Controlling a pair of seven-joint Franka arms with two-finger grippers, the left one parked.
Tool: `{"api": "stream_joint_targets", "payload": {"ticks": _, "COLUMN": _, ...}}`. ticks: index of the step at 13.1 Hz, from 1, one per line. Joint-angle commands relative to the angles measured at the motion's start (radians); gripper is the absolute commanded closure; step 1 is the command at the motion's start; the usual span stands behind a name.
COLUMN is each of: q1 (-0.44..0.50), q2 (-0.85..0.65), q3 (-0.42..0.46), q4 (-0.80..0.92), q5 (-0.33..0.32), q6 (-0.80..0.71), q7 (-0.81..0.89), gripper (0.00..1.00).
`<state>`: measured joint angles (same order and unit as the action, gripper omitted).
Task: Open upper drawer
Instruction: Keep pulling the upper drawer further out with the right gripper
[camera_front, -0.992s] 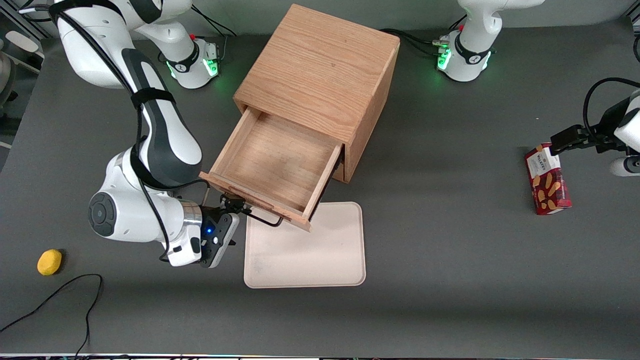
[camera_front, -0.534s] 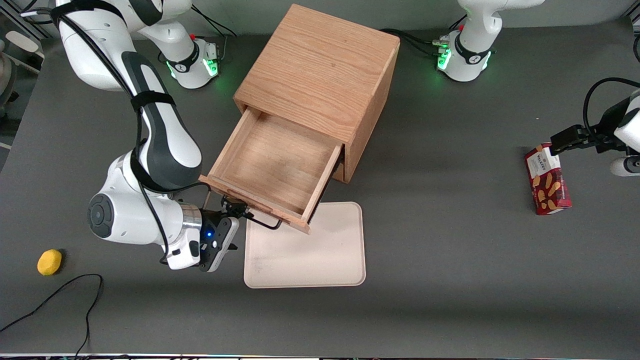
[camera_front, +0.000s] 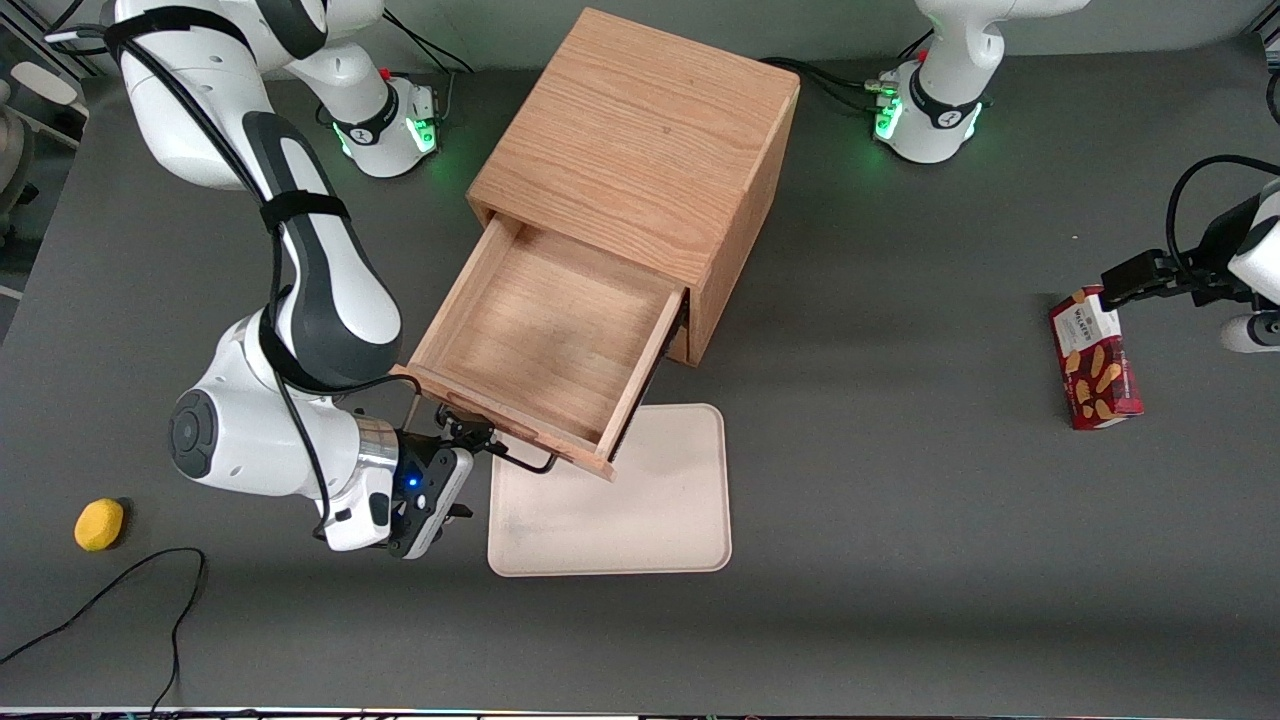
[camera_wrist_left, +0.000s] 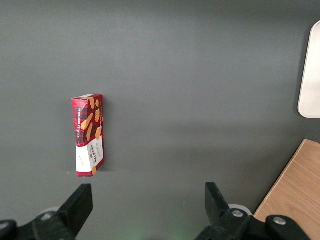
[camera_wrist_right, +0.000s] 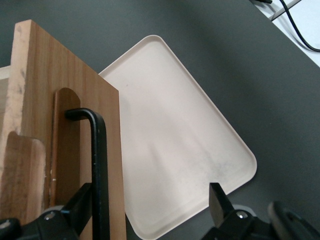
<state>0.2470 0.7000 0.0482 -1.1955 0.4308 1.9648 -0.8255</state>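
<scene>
Oak upper drawer (camera_front: 545, 345), pincer (camera_front: 468, 437) at handle (camera_front: 520, 462).

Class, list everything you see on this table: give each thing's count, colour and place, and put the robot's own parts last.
Cabinet: one, oak, mid-table.
Upper drawer: one, oak, pulled out of the cabinet, nothing in it.
Handle: one, black, on the drawer front.
Tray: one, cream, under the drawer's front edge.
Biscuit box: one, red, toward the parked arm's end.
Yellow object: one, toward the working arm's end.
Cable: one, black, beside the yellow object.
Gripper: one, black, open, at the handle.
</scene>
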Motion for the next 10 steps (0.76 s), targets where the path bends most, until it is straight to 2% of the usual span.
{"api": "stream_joint_targets", "payload": {"ticks": 1, "q1": -0.020, "q2": 0.033, "q3": 0.009, "q4": 0.048, "q5": 0.029, "q6": 0.005, "q7": -0.043, "gripper": 0.00}}
{"api": "stream_joint_targets", "payload": {"ticks": 10, "q1": -0.046, "q2": 0.041, "q3": 0.012, "q4": 0.048, "q5": 0.031, "q6": 0.028, "q7": -0.069, "gripper": 0.00}}
